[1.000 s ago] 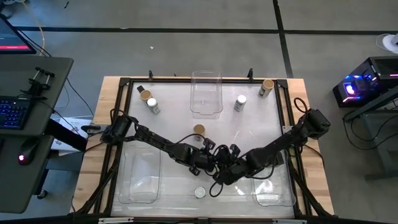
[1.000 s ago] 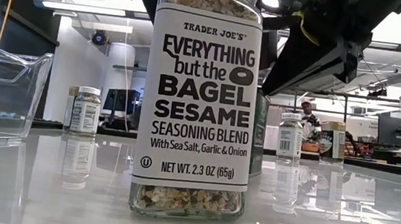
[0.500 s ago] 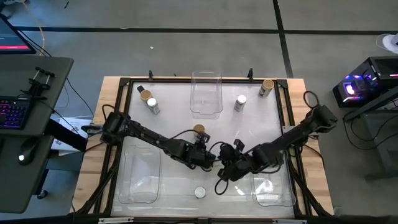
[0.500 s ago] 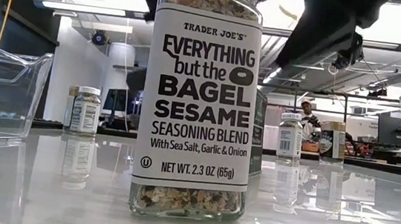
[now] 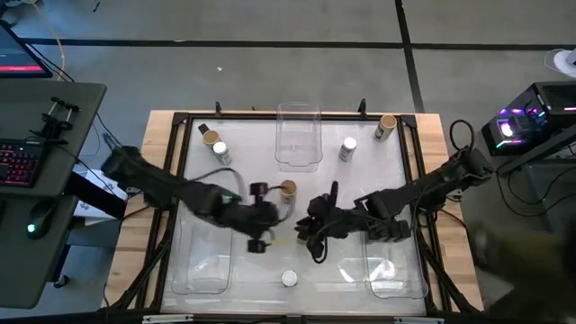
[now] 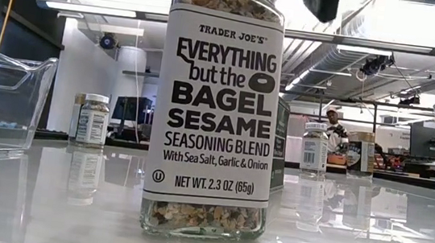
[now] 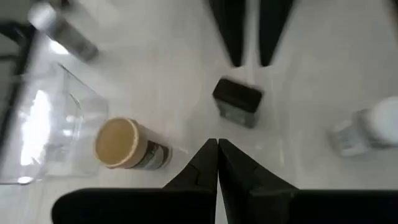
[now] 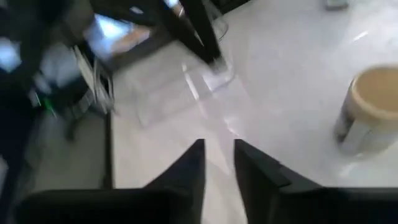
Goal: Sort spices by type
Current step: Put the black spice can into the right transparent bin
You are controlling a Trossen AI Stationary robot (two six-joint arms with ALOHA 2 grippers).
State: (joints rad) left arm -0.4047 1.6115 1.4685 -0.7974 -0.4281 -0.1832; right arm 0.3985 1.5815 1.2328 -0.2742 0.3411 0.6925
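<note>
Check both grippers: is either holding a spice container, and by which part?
Nothing is held. The left gripper is shut on nothing; the right gripper stands slightly open and empty.

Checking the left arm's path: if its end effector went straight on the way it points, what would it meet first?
Probably the small black box, lying straight ahead of the shut left end effector on the white tabletop. The tan-lidded jar sits off to one side. Depth is uncertain.

A lab: computer keyboard (image 5: 20,160) desk, exposed ceiling ducts (image 6: 369,65).
</note>
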